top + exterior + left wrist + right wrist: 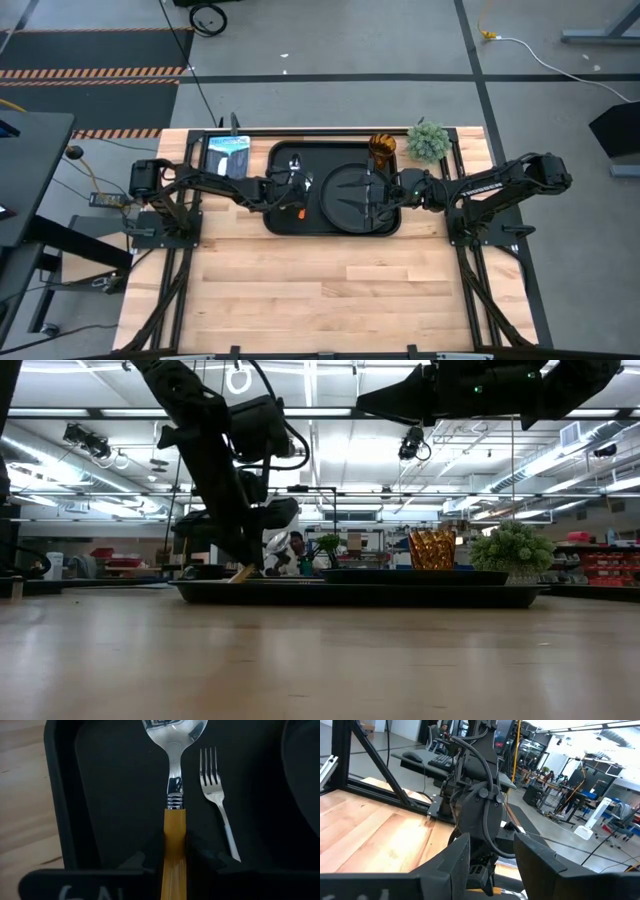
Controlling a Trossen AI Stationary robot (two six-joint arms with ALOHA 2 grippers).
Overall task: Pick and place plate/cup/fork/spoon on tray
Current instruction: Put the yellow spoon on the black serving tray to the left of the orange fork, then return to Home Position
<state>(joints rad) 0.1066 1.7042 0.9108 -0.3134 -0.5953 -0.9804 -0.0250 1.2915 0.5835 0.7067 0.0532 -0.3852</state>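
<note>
Spoon (174,800) sits clamped by its orange handle in the left pincer (172,862), long axis running toward twelve o'clock over the tray (100,795); fork (216,790) lies parallel just beside it at three o'clock; right pincer (490,865), fingers apart, hangs above the plate (355,195).

The spoon (174,795) bowl tip and handle end run past the frame edges. The fork (216,785) handle is hidden behind a finger (210,857).
</note>
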